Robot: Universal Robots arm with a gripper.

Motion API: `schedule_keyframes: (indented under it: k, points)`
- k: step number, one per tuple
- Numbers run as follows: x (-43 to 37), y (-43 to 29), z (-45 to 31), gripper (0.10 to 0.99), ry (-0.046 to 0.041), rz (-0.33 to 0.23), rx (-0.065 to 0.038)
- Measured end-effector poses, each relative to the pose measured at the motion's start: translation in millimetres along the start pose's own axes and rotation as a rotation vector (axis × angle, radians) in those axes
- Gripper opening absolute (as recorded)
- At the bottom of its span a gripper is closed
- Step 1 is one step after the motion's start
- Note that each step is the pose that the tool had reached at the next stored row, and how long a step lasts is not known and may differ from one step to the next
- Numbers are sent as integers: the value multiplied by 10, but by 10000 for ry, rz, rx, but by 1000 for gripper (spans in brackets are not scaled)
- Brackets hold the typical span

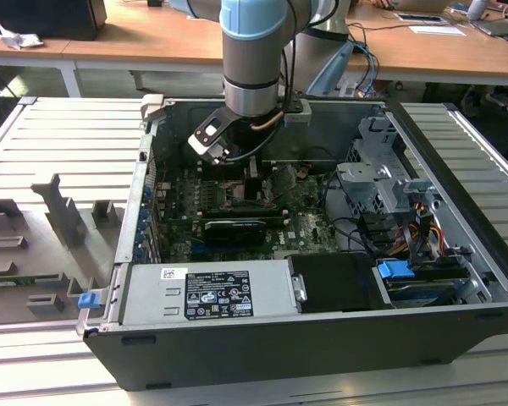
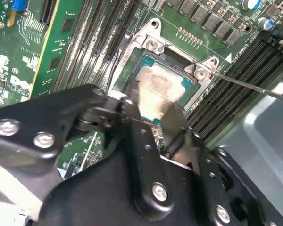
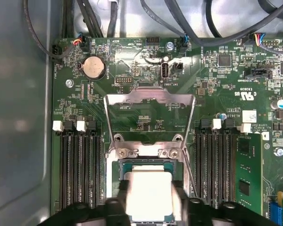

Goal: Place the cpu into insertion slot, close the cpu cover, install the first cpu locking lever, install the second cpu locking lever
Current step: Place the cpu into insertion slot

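In the exterior view, a grey moulded tray (image 1: 59,216) lies at 9 o'clock of the open computer case (image 1: 279,355). The arm reaches down into the case at about 12 o'clock, above the motherboard, and the drive cage (image 1: 381,169) stands at 3 o'clock.

In the second wrist view the gripper (image 2: 153,103) has its 2 fingers open about the cpu (image 2: 162,84), so it is not clamped on the chip. The cpu sits low over the insertion slot (image 2: 173,57). I cannot tell whether it is fully seated or just above the pins.

In the first wrist view the cpu cover (image 3: 151,95) stands open beyond the slot, between 2 banks of memory slots (image 3: 78,165). A thin locking lever (image 2: 254,88) runs out from the socket's corner.

The main risk, as I judge it, is the chip going in tilted or slightly rotated, which would bend pins. The fingers could also drag the chip sideways if they close unevenly. Fingertips this close to the metal rim may strike it. A jolt to the board could tip the raised cover onto the fingers.
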State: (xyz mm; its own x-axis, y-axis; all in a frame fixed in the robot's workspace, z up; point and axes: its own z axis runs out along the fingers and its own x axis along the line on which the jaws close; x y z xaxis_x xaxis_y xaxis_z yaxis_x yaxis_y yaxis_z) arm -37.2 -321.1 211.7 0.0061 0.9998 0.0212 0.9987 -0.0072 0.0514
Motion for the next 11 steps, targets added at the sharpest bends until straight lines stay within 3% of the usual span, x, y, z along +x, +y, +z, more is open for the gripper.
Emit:
schedule_keyframes:
  k: [1, 5, 11]
  points:
    - [0, 1, -12, 353, -1, 1, 8]
    - [1, 4, -41, 110, 0, 0, 15]
    - [2, 6, -77, 106, 1, 0, 15]
